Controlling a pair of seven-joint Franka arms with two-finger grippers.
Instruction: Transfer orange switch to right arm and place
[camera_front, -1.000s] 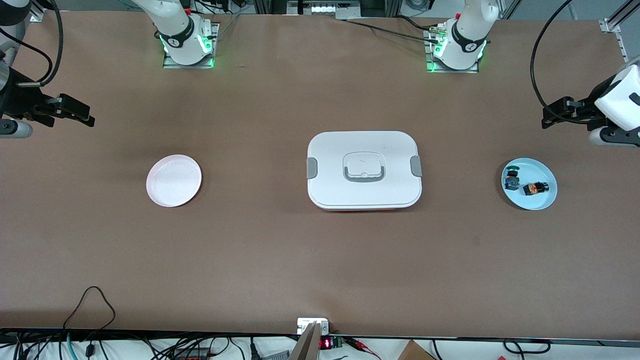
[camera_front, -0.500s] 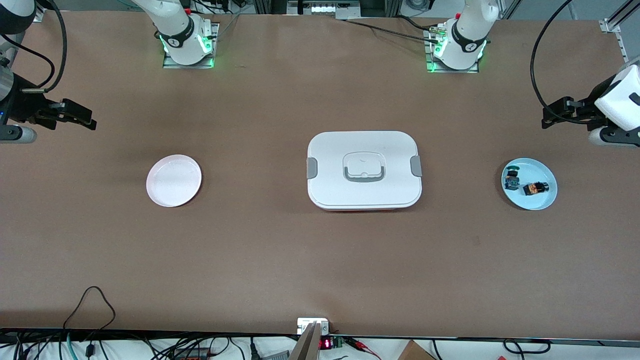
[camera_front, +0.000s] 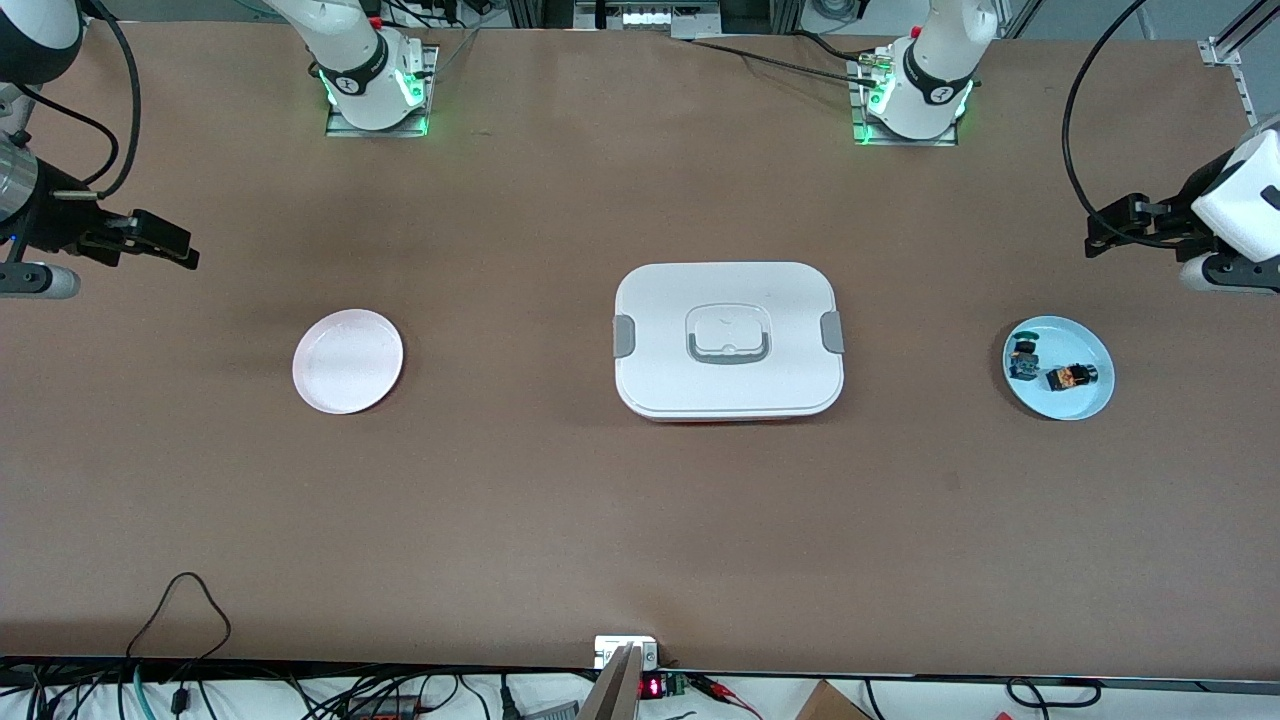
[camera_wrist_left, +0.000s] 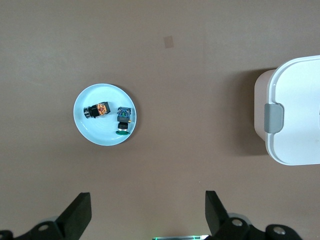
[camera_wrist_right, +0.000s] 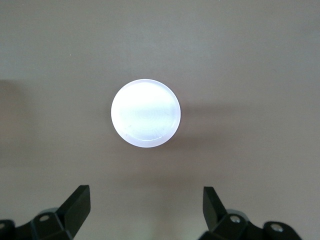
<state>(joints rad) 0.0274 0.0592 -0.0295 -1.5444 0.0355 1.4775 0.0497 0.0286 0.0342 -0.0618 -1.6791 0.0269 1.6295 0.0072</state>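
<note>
Front view shows the orange switch (camera_front: 1070, 377) lying flat in the blue plate (camera_front: 1090, 402) at the left arm's end, beneath the wide-open, empty left gripper (camera_wrist_left: 147, 212), while the right gripper (camera_wrist_right: 146, 210), also spread wide, waits well apart.

My front camera high, facing both bases, each wrist camera straight down, sharing the blue plate (camera_front: 1090, 400) (camera_wrist_left: 85, 125), white plate (camera_front: 347, 361) (camera_wrist_right: 145, 113).

Both grippers (camera_front: 1095, 240) (camera_front: 185, 250) aloft, wide-jawed.

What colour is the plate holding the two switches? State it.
Pale blue plate; it shows best in the left wrist view.
</note>
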